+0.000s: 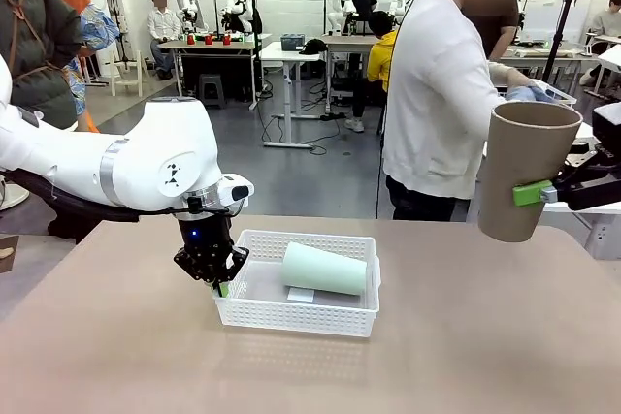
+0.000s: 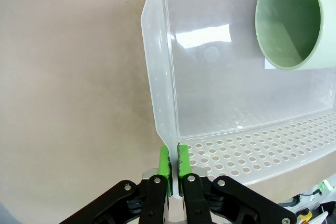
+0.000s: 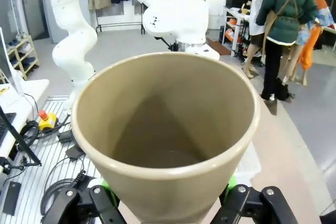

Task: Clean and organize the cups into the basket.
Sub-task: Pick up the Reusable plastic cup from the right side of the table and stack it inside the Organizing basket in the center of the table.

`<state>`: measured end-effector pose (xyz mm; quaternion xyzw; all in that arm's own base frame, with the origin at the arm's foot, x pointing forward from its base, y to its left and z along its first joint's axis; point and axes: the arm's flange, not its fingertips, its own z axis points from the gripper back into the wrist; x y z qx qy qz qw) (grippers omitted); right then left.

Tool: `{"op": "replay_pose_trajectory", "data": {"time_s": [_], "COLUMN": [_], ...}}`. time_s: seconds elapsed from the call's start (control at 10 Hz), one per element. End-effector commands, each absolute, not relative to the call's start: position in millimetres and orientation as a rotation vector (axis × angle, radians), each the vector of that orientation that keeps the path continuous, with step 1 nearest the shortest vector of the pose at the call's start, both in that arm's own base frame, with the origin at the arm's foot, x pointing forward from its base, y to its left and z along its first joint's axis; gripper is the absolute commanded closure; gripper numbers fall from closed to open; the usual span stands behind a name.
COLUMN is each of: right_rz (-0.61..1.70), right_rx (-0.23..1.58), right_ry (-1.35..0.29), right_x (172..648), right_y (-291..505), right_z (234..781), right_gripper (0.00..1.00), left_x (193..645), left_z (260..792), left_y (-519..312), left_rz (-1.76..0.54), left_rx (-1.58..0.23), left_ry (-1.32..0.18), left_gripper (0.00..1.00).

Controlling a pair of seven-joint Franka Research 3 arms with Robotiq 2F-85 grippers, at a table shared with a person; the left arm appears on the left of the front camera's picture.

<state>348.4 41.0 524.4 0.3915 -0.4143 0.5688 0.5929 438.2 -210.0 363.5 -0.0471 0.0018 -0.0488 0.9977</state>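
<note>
Front view: left arm [image 1: 146,167] comes in from the left, wrist bent straight down, left tool [image 1: 222,278] at the near-left corner of the basket [image 1: 291,315]; pads half hidden behind the lattice wall, grip hard to read here. Mint cup [image 1: 325,270] lies on its side inside the basket, mouth toward the left tool. Right tool [image 1: 534,193] is mostly cut off by the right edge, one green pad showing, clenched on the tan cup [image 1: 524,167], which is held mouth up, slightly tilted, in the air and well apart from the basket. A person [image 1: 437,94] stands at the far side of the table [image 1: 466,336]; hands hard to make out. Left wrist view: settles the grip, both pads pinched tight on the basket's thin wall at the corner; mint cup's open mouth faces the camera, cut off at the right edge. Right wrist view: tan cup's mouth hides the fingers, green slivers either side of its body; cup looks empty; left arm behind it.
</note>
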Motion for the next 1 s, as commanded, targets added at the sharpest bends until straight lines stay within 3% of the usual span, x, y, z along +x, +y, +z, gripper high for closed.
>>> {"op": "replay_pose_trajectory", "data": {"time_s": [0.0, 0.3, 0.4, 0.6, 0.9], "right_rz": [1.322, 1.322, 1.315, 1.296, 1.321], "right_rx": [0.919, 0.919, 0.926, 0.608, 0.46], "right_ry": [-0.97, -0.97, -0.949, -0.669, -0.437], "right_x": [355.4, 355.4, 354.2, 367.3, 388.5], "right_y": [39.8, 39.8, 40.4, 120.3, 204.4], "right_z": [512.4, 512.4, 512.1, 566.3, 577.4], "right_gripper": [0.21, 0.21, 0.16, 0.16, 0.16], "left_x": [438.2, 438.2, 438.2, 438.2, 438.2], "left_z": [362.6, 362.6, 362.6, 362.6, 362.6], "left_y": [-210.3, -210.3, -210.3, -210.3, -210.3], "left_rz": [-0.104, -0.104, -0.104, -0.104, -0.104], "left_rx": [-0.086, -0.086, -0.086, -0.086, -0.086], "left_ry": [0.003, 0.003, 0.003, 0.003, 0.003], "left_gripper": [0.96, 0.96, 0.96, 0.96, 0.96]}}
